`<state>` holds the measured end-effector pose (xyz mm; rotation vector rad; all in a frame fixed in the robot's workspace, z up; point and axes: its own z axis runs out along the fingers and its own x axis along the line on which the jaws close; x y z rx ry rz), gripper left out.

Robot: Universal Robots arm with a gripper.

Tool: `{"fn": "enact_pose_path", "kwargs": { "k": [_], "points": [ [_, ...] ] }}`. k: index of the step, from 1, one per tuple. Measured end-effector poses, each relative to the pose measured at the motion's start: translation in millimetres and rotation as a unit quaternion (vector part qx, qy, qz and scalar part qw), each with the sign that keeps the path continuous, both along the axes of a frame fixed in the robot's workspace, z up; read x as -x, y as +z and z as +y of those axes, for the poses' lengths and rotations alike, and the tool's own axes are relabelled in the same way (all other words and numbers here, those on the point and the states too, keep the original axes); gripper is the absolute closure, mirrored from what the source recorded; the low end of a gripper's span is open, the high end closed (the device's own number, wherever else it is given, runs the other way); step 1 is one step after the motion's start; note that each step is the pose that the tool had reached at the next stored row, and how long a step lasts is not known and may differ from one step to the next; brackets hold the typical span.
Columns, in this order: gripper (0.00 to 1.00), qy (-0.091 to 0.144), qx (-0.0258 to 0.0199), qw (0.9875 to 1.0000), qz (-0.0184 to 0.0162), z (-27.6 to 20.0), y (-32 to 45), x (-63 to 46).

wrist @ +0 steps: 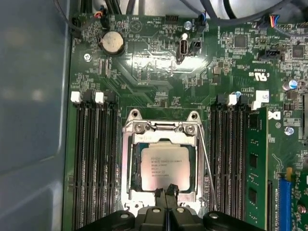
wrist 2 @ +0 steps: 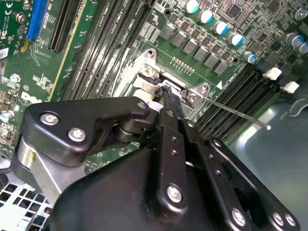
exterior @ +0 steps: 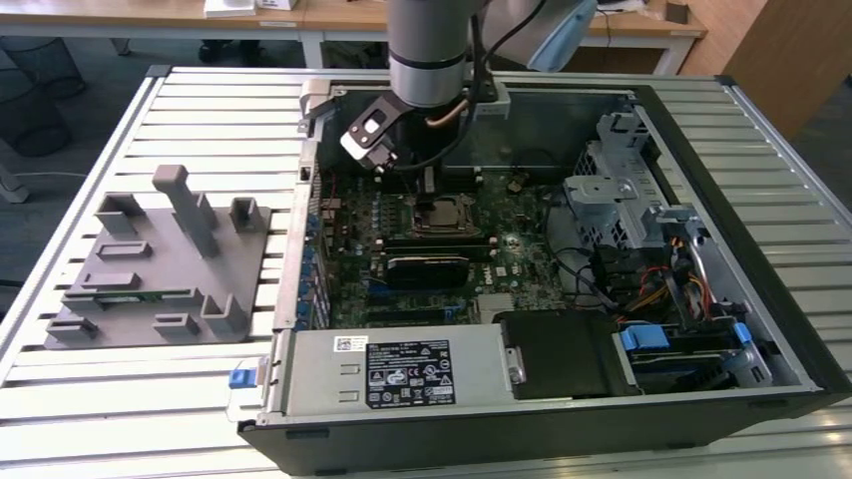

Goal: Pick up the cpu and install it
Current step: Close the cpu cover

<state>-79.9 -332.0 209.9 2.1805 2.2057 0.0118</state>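
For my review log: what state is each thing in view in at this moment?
cpu: lying in the socket, metal plate up.
gripper: shut, empty, over the cpu's edge.
lever: angled away from the socket.
memory stick: plugged into its slot.
case: side open.

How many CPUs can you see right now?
1. The cpu sits in the motherboard socket, right by the gripper. The arm could hide others.
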Motion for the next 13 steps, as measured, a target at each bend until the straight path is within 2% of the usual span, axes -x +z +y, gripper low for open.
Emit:
{"fn": "enact_pose_path", "kwargs": {
  "k": [13],
  "points": [
    [0.89,0.000,-0.0003,1.0000,0.0000,0.0,-9.3,5.7]
  ]
}}
